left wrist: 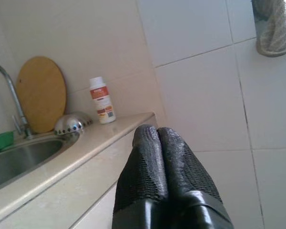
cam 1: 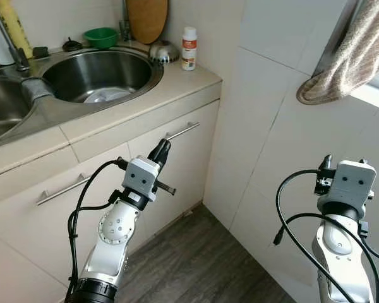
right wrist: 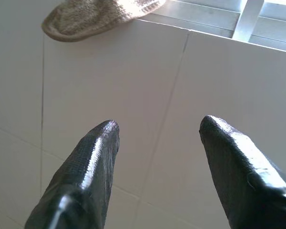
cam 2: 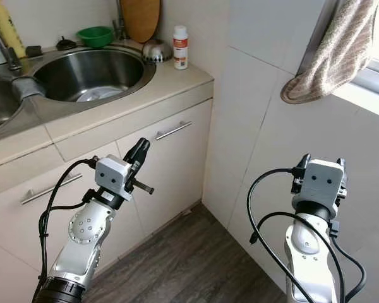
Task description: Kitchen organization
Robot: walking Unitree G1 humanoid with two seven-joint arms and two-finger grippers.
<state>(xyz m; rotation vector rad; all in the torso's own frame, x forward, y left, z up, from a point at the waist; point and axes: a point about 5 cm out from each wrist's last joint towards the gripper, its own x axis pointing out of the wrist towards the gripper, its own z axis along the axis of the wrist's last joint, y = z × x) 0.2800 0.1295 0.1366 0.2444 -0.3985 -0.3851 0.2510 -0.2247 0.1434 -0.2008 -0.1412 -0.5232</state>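
Left eye view has a white bottle (cam 1: 189,48) with an orange label standing upright on the beige surface (cam 1: 177,85), long axis vertical, cap up, right at the far corner next to the tiled wall (cam 1: 284,113). Just beside it sits a shiny metal bowl (cam 1: 163,52) turned upside down, and behind that a round wooden cutting board (cam 1: 146,19) leans against the wall. A green bowl (cam 1: 100,37) sits further back behind the sink (cam 1: 98,76), which is a big round steel basin sunk into the surface, with something pale lying in its bottom. Tap (cam 1: 6,38) is off at the sink's left.

Below the surface are cream cabinet doors with long metal handles (cam 1: 182,130), and the floor (cam 1: 202,265) is dark wood-look planks. A brownish towel (cam 1: 354,57) hangs by the window on the right.

Left gripper (cam 1: 160,151) is up in front of the cabinet, jaws pressed together with nothing between them, pointing up toward the surface edge. The bottle is well apart from it, higher and further back. Right gripper (right wrist: 157,143) faces the tiled wall below the towel, jaws spread apart and empty, nowhere near the bottle.
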